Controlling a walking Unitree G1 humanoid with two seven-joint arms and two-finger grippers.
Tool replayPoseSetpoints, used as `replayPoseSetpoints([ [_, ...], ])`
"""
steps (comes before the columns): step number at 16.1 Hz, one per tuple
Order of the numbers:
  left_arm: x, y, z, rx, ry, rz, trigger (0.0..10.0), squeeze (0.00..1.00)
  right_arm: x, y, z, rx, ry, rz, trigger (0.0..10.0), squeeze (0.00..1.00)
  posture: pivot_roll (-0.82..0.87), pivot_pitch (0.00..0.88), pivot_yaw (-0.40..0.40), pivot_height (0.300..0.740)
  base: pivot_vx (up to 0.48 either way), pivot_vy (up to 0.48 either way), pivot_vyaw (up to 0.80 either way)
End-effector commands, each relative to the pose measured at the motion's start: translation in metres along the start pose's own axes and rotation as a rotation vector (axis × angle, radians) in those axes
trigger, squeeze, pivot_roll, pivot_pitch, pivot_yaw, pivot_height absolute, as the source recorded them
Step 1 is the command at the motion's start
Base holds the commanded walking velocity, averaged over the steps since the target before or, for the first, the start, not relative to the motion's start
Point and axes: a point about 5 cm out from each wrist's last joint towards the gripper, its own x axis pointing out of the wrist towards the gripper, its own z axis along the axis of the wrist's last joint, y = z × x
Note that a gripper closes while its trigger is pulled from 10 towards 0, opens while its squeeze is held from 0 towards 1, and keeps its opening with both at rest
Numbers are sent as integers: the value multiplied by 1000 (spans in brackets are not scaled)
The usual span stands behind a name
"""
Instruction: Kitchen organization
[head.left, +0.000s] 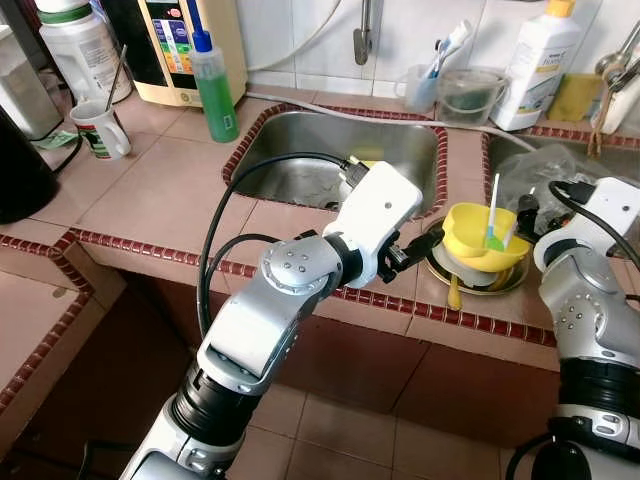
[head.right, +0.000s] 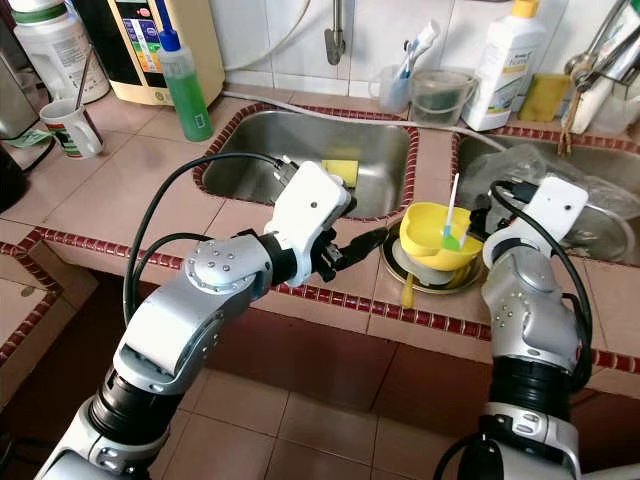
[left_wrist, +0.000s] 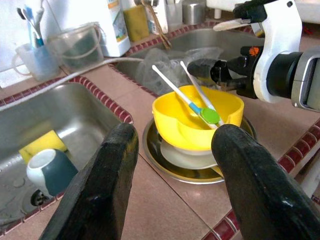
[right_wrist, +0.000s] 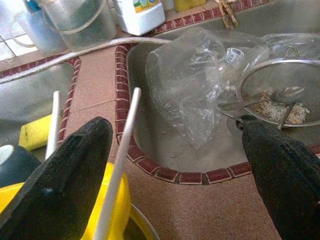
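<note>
Tiled counter (head.left: 170, 190); glossy yellow bowl (head.left: 482, 238) on steel plate (head.left: 508, 282).

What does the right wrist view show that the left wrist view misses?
Right wrist alone: the metal strainer with food scraps, lying in the right sink. Left wrist alone: the right gripper open just behind the bowl. Both: the yellow bowl, a teal cup in the left sink, yellow sponge and clear plastic bag.

Bare counter (head.left: 190, 190) left of yellow bowl (head.left: 478, 236)
</note>
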Motion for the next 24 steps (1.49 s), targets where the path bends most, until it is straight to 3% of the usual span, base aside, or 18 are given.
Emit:
replayPoseSetpoints([
  [1,-1,-6,1,9,2,-22,10000,0,-2,-2,2,13,-15,-13,8745,0,-123,126,54,740,0,0,0],
  [3,-1,-6,3,6,0,-19,10000,0,-3,-2,7,29,-33,-16,10000,0,-126,136,60,740,0,0,0],
  [14,0,-9,6,-7,3,-10,10000,0,4,2,31,99,-101,2,10000,0,-108,164,70,740,0,0,0],
  [17,0,-10,6,-11,3,-4,10000,0,8,2,28,129,-56,-4,9608,0,-102,160,67,740,0,0,0],
  [18,-1,-10,7,-11,1,-1,10000,0,11,2,27,125,-42,-1,8941,0,-98,155,65,740,0,0,0],
  [23,-4,-9,6,0,-3,5,10000,0,20,9,27,133,-3,69,9333,0,-87,153,54,740,0,0,0],
  [24,-4,-9,7,-4,-5,11,10000,0,23,12,30,134,-4,101,9882,0,-85,157,49,740,0,0,0],
])
